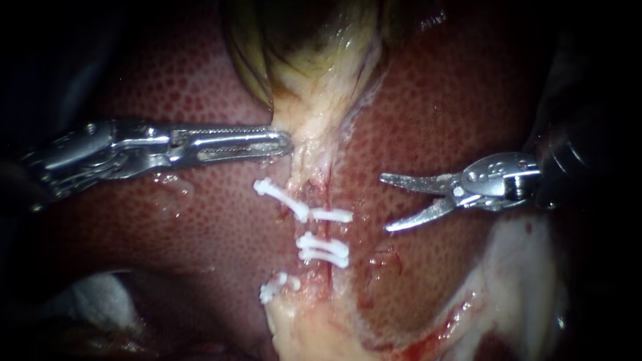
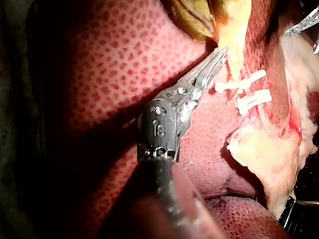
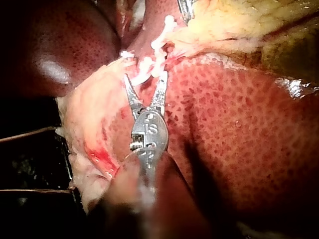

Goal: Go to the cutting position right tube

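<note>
Endoscope: left instrument point(image 1: 284, 143) clamped on pale tissue point(image 1: 314, 113) under the gallbladder point(image 1: 301, 40). Right instrument point(image 1: 385, 203) gapes open over the liver point(image 1: 455, 107), near the clipped right tube point(image 1: 327, 232), not touching it.
Left wrist: left instrument point(image 2: 219, 54) closed on pale tissue.
Right wrist: right instrument point(image 3: 145, 77) open, tips just short of the white clips point(image 3: 149, 64).

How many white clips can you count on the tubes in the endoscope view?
5 clips: one slanted uppermost, one right of it, two stacked below, one lowest left. Others may be hidden.

Top edge cuts gallbladder point(image 1: 314, 40); right instrument point(image 1: 385, 203) shaft in darkness.
</note>
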{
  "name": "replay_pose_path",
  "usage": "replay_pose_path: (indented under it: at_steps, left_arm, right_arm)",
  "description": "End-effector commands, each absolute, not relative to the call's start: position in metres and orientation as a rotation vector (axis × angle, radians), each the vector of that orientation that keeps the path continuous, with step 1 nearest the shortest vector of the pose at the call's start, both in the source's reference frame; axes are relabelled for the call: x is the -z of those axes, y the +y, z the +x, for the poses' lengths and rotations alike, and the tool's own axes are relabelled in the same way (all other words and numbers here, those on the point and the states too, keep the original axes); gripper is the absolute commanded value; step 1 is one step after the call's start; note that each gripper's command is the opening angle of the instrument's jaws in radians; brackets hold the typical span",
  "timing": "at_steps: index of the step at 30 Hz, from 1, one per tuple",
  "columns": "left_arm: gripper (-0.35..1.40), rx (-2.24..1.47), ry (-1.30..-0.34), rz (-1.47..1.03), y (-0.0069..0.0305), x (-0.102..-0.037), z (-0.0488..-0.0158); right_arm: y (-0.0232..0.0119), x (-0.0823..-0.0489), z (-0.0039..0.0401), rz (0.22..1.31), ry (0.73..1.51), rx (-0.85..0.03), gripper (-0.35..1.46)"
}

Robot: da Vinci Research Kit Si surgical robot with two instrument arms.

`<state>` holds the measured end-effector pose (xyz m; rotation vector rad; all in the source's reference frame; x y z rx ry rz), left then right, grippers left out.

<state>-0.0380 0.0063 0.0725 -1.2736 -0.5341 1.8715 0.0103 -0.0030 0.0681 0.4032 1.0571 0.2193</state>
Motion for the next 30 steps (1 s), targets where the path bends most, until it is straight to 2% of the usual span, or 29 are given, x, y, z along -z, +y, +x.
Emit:
replay_pose_path:
  at_steps: [1,6,18,26,30]
  left_arm:
    - [-0.35,-1.872,-0.534,-1.274,0.0063,-0.0724,-0.0379]
    - [-0.35,-1.869,-0.547,-1.274,0.0068,-0.0714,-0.0370]
    - [-0.35,-1.815,-0.493,-1.308,0.0102,-0.0640,-0.0305]
    - [-0.35,-1.815,-0.480,-1.316,0.0101,-0.0631,-0.0303]
    - [-0.35,-1.815,-0.480,-1.317,0.0101,-0.0631,-0.0303]
  right_arm:
    - [-0.0030,-0.0681,0.0103,0.403,1.057,-0.220,1.43]
    - [-0.0030,-0.0681,0.0103,0.403,1.057,-0.220,1.43]
    - [-0.0031,-0.0685,0.0104,0.406,1.059,-0.216,1.43]
    - [-0.0033,-0.0689,0.0107,0.407,1.064,-0.213,1.43]
    - [-0.0042,-0.0702,0.0116,0.419,1.067,-0.198,1.43]
